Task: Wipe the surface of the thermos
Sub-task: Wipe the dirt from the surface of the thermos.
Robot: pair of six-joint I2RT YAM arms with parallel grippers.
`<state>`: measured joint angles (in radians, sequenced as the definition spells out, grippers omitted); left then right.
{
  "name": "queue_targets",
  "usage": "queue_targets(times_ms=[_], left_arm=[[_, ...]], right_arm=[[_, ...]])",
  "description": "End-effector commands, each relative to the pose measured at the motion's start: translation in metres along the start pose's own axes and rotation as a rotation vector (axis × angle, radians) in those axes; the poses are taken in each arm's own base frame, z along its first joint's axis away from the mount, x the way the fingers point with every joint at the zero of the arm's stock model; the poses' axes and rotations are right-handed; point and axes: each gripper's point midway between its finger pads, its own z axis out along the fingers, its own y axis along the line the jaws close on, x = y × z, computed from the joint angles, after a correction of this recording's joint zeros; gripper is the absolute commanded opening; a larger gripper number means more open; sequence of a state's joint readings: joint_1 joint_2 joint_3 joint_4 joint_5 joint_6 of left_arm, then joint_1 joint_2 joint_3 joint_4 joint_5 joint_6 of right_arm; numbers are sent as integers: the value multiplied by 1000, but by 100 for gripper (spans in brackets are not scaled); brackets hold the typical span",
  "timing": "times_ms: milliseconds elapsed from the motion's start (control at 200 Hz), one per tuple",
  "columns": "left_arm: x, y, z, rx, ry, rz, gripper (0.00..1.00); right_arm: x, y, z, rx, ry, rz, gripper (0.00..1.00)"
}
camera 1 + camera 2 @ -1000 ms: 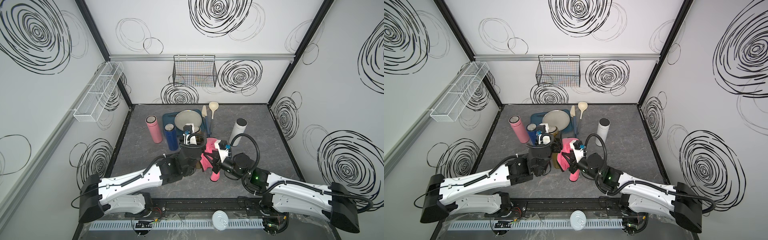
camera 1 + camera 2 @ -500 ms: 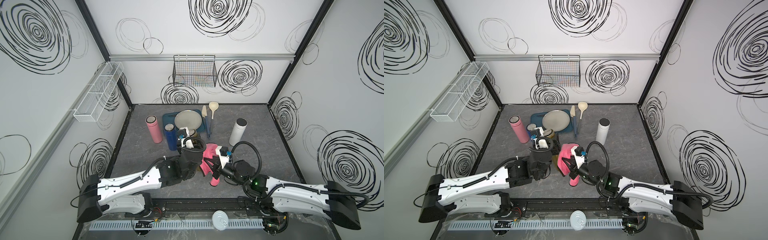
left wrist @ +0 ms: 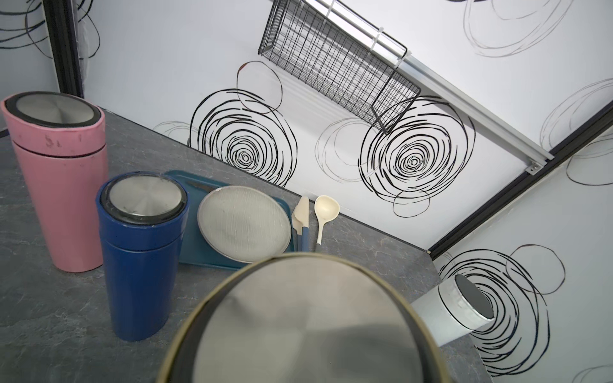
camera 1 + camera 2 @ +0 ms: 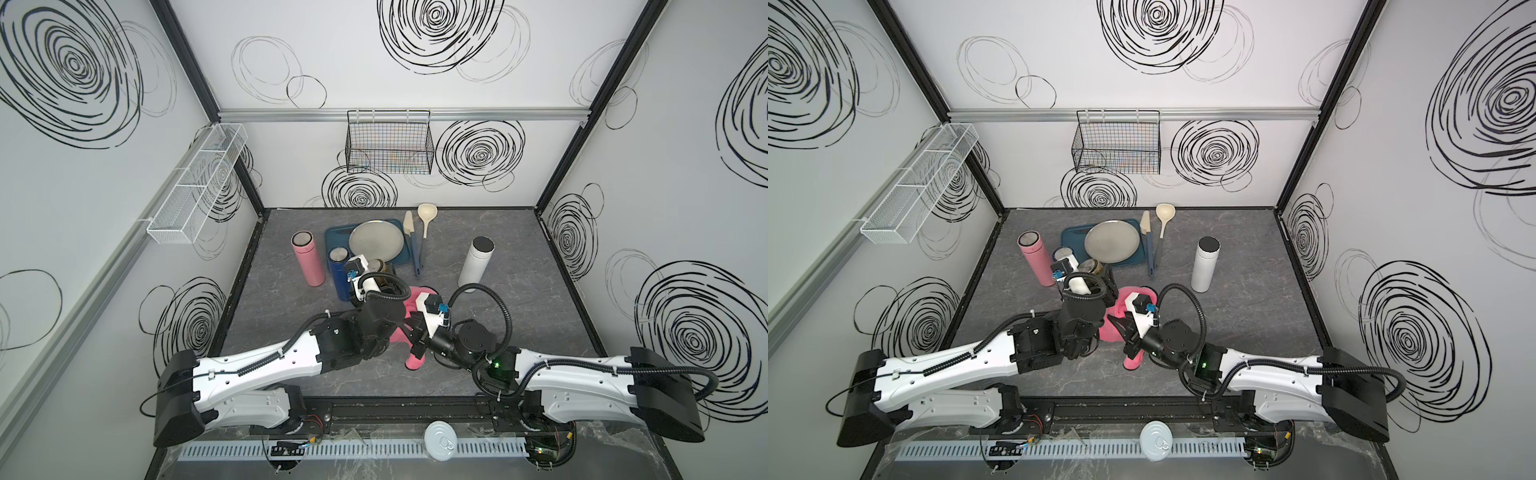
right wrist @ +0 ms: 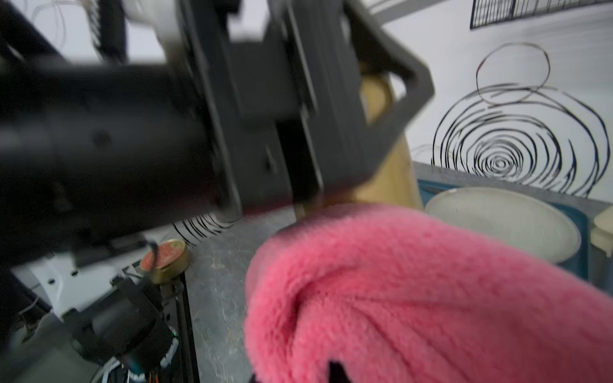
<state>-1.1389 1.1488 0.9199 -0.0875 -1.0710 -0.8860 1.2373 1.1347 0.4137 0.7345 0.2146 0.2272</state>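
Both arms have shifted in the last second. The left gripper (image 4: 385,289) has carried the thermos (image 4: 377,266) a little toward 9 o'clock. The right gripper (image 4: 415,338) has drawn back toward 6 to 7 o'clock, and the tail of the pink cloth (image 4: 413,362) has come with it.

Much is hidden. In both top views the left wrist and its cable loop cover the thermos body, so only its steel, gold-rimmed lid shows. The left wrist view shows the same lid, cut off by the frame edge. The right wrist view is blurred. There the left gripper is a dark mass clamped around the tan thermos wall (image 5: 391,179), jaws closed on it. The cloth (image 5: 414,282) meets that wall just under the clamp. The right gripper's fingers are buried in the cloth, pinched together on it.

The thermos stands a little toward 10 o'clock from the middle of the table (image 4: 519,332), with the cloth at its 5 o'clock. Everything else has stayed put.

A blue flask (image 4: 338,274) stands just beside the thermos at 9 o'clock, and a pink flask (image 4: 307,259) is beyond it. A white flask (image 4: 476,262) stands well apart at 3 o'clock. All three are capped. At 12 o'clock a blue tray (image 4: 332,237) carries a round plate (image 4: 376,241). A spatula (image 4: 409,222) and a ladle (image 4: 426,214) lie just beside the tray at its 3 o'clock.
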Motion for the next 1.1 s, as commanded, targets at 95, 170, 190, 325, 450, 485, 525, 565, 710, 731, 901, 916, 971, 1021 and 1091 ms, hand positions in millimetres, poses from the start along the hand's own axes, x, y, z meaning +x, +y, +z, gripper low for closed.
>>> queue_targets(times_ms=[95, 170, 190, 325, 450, 485, 525, 565, 710, 731, 901, 916, 971, 1021, 1091], left_arm=[[-40, -15, -17, 58, -50, -314, 0], [-41, -12, -17, 48, -52, -328, 0], [-42, -11, -18, 46, -50, -331, 0], [-44, -10, -20, 53, -33, -358, 0], [-45, -4, -22, 48, -34, -392, 0], [-45, -1, -22, 43, -36, -402, 0], [-45, 2, -22, 35, -38, -408, 0], [-44, 3, -22, 32, -36, -415, 0], [-41, -1, -23, 47, -14, -414, 0], [-40, -2, -22, 48, -12, -412, 0], [-38, -4, -22, 38, 4, -406, 0], [-37, -4, -22, 37, 6, -408, 0], [-37, -5, -22, 40, 10, -412, 0], [-36, -4, -22, 33, 11, -411, 0], [-35, -1, -22, 14, 9, -406, 0]], right_arm=[[-11, -7, 4, 53, -37, -31, 0], [-32, 0, 16, 52, -80, -45, 0], [-38, 1, 20, 53, -91, -48, 0], [-53, -3, 36, 99, -129, -56, 0], [-28, -24, 30, 187, -96, -27, 0], [-15, -30, 26, 207, -79, -18, 0], [-4, -38, 22, 234, -63, -9, 0], [6, -44, 18, 259, -51, -1, 0], [-8, -35, 22, 219, -87, -2, 0], [-14, -31, 25, 206, -97, -9, 0], [-58, -13, 54, 172, -180, -27, 0], [-59, -13, 57, 174, -181, -26, 0], [-63, -18, 63, 207, -204, -9, 0], [-56, -28, 66, 260, -207, 3, 0], [-40, -44, 64, 337, -201, 13, 0]])
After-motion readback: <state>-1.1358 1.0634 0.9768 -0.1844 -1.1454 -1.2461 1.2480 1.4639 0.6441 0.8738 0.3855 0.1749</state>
